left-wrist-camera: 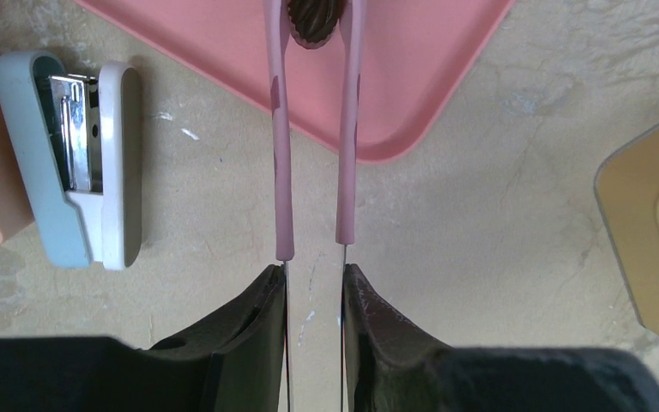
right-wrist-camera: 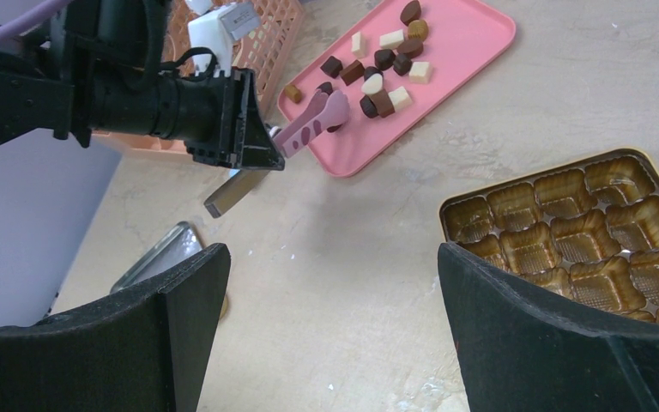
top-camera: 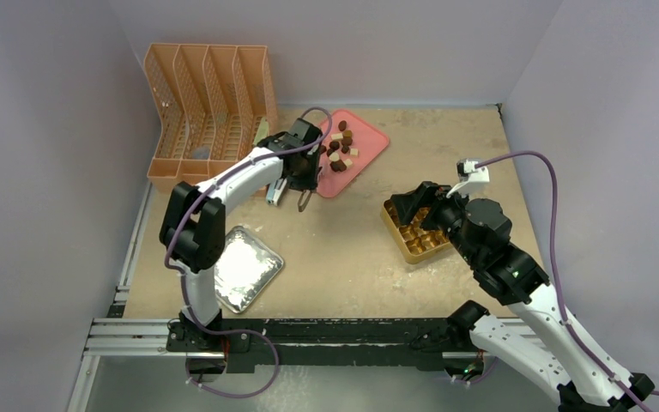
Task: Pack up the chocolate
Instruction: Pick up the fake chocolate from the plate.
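Left gripper (left-wrist-camera: 315, 283): pressed onto the two arms of the pink tongs (left-wrist-camera: 281, 172), holding them.
Tongs' tips: one on each side of a dark ridged chocolate piece (left-wrist-camera: 313, 19), close against it, over the pink tray (left-wrist-camera: 412, 69).
Other chocolate (right-wrist-camera: 383, 58): dark, brown and cream pieces scattered on that tray.
Stapler (left-wrist-camera: 77, 154): on the table (top-camera: 352, 249), just left of the tongs.
Right gripper (right-wrist-camera: 330, 257): jaws spread wide, holding nothing, high above the gold box (right-wrist-camera: 558, 236).
Gold box: well apart from the tray.
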{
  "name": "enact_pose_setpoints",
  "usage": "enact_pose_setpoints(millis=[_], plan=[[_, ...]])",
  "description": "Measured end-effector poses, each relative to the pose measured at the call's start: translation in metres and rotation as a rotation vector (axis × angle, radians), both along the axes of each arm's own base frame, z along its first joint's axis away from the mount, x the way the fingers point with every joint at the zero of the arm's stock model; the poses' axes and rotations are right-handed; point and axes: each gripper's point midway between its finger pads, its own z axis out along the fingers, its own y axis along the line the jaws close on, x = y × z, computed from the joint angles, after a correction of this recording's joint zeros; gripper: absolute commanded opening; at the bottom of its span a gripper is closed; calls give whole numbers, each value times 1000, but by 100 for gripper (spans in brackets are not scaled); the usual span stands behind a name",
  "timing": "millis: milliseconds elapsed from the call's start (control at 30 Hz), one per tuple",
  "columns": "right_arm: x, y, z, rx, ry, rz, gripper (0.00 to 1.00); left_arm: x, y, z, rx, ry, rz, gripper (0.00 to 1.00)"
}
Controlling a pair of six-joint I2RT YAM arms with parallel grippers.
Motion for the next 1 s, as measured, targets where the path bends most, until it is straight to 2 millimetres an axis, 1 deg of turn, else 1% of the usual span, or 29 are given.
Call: enact_pose_setpoints(millis=[300, 433, 533, 700, 833, 1000], plan=[[0, 0, 0, 1, -1, 0, 92, -11, 1, 31, -55, -44, 1, 23], [-1, -1, 2, 4, -5, 0, 92, -18, -7, 42, -86, -57, -16, 23], [-2, -2, 3, 7, -10, -1, 92, -30, -22, 53, -110, -71, -51, 23], [-3, -3, 5, 10, -15, -4, 92, -58, -62, 62, -158, -74, -147, 23], [-5, -8, 6, 9, -21, -20, 92, -79, -94, 67, -213, -67, -222, 23], [-9, -13, 15, 23, -45, -32, 92, -91, -117, 75, -280, -71, -262, 24]])
